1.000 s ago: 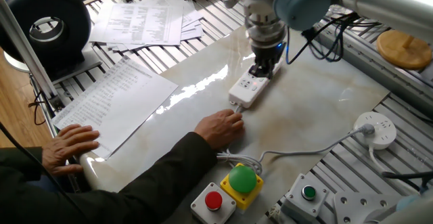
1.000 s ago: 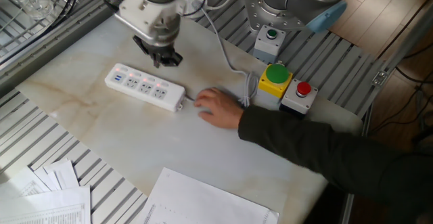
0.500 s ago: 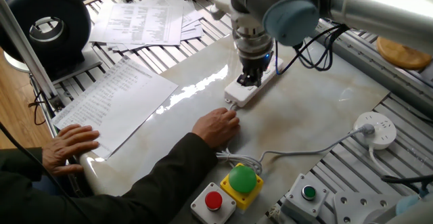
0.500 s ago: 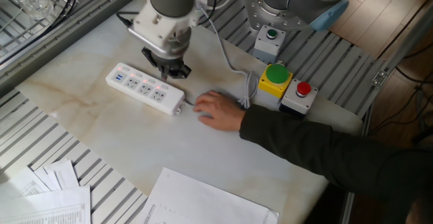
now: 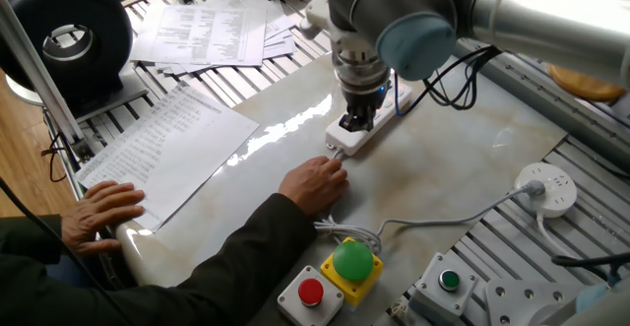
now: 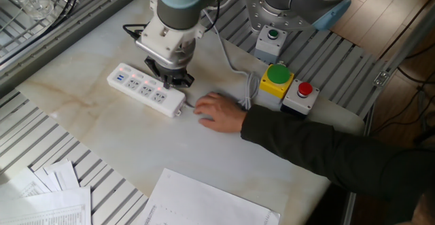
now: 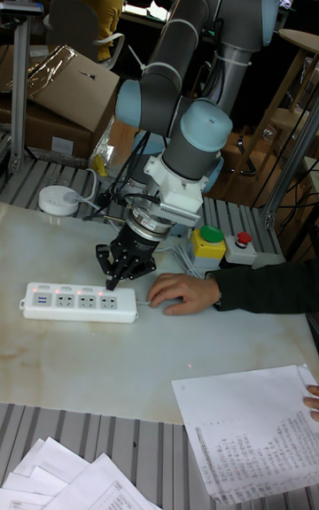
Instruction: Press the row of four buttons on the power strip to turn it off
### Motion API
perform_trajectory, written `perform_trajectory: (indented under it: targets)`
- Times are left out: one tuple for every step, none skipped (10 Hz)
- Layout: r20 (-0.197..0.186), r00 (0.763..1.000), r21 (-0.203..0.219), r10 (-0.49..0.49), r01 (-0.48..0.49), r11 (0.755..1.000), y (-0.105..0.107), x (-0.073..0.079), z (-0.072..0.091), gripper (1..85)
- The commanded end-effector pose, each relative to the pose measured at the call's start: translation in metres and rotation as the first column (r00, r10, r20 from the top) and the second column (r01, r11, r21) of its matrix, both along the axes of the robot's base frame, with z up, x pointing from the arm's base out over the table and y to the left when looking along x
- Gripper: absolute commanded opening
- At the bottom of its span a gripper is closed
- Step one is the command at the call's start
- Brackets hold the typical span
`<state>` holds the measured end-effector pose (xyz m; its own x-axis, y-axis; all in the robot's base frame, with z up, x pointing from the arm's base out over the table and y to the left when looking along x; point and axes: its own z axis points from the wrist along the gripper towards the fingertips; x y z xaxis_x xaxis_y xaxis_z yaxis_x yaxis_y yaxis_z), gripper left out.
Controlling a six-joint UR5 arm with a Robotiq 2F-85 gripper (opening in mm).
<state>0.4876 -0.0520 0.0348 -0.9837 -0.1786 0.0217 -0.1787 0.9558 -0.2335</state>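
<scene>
The power strip (image 6: 146, 90) lies flat on the pale marble desk (image 6: 95, 126), its long axis running from 10 o'clock to 4 o'clock in the other fixed view. Along its far long edge sit the 4 buttons (image 7: 78, 290), glowing reddish in the tall fixed view. The claw (image 7: 114, 278) hangs point-down over the cord end of the strip, its dark tips at the button edge, by the last button in the row. Whether the tips touch the strip cannot be told, but the claw is closed.

At 3 o'clock from the strip's cord end, a person's hand (image 6: 221, 109) rests flat on the desk, just beside the strip. The person's other hand (image 5: 103, 213) lies on a sheet of paper (image 5: 162, 144) at the desk edge. A green button on a yellow box (image 6: 278, 79) and a red button box (image 6: 301, 94) stand together at 3 o'clock, beyond the hand. A round white socket puck (image 5: 547, 188) sits well apart on the slatted frame.
</scene>
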Motion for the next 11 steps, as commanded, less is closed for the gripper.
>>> perform_trajectory:
  targets:
    - [0.011,1.000,0.000,0.002,-0.002,1.000,0.001,0.004,-0.003,1.0]
    - [0.012,1.000,-0.001,0.002,-0.002,1.000,0.000,0.005,-0.005,1.0]
    - [0.015,1.000,-0.001,0.004,-0.004,1.000,0.000,0.006,-0.007,1.0]
    - [0.018,1.000,-0.003,0.005,-0.005,1.000,0.000,0.008,-0.010,1.0]
    - [0.025,1.000,-0.006,0.002,-0.002,1.000,0.003,0.007,-0.012,1.0]
    - [0.030,1.000,-0.013,-0.004,0.004,1.000,0.006,0.007,-0.011,1.0]
    - [0.014,1.000,-0.033,-0.019,0.020,0.999,0.014,0.005,0.001,1.0]
    - [-0.007,0.999,-0.070,-0.039,0.038,0.997,0.026,0.003,0.025,1.0]
    - [-0.016,1.000,-0.067,-0.025,0.024,0.997,0.033,0.008,0.045,1.0]
    - [-0.015,1.000,-0.036,-0.004,0.003,0.999,0.031,0.015,0.047,1.0]
    - [-0.016,1.000,-0.041,0.018,-0.019,0.999,0.021,0.021,0.045,1.0]
